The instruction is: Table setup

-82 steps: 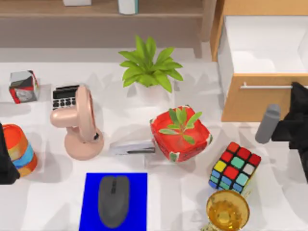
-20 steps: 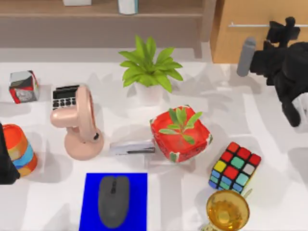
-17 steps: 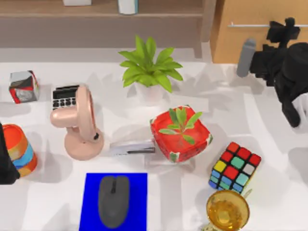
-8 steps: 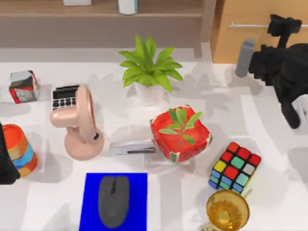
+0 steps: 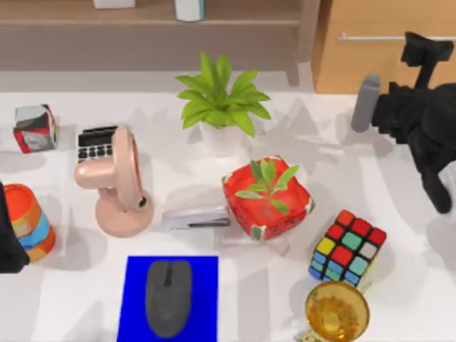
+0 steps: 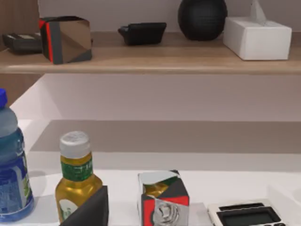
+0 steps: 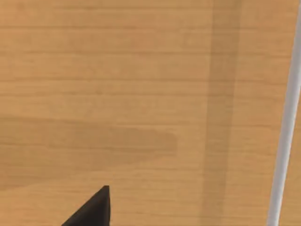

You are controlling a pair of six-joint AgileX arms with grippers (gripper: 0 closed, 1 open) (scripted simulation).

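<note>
The right end effector sits just in front of the wooden drawer front, close to the drawer's pale handle rail. I cannot tell whether it is spread wide or pinched narrow. In the right wrist view one dark fingertip shows against the wood grain, with the handle rail off to one side and not between the fingers, so it appears to grip nothing. A grey cylindrical piece hangs beside the right arm, below the drawer front. It may be part of the arm rather than a carried thing; the view does not settle it. The drawer itself lies flush with its cabinet, so as I judge it the closing step is done. What is left, if anything, is for the arm to back off from the drawer. The other things stand well away from the drawer on the table, among them the red planter and the colour cube. They look untouched. The left end effector is parked at the table edge farthest from the drawer, its opening not legible. Compared with the earliest frame, the drawer no longer juts out showing its white inside, and the right arm has moved up to the closed front. Since half a second ago the arm has shifted only slightly.
</note>
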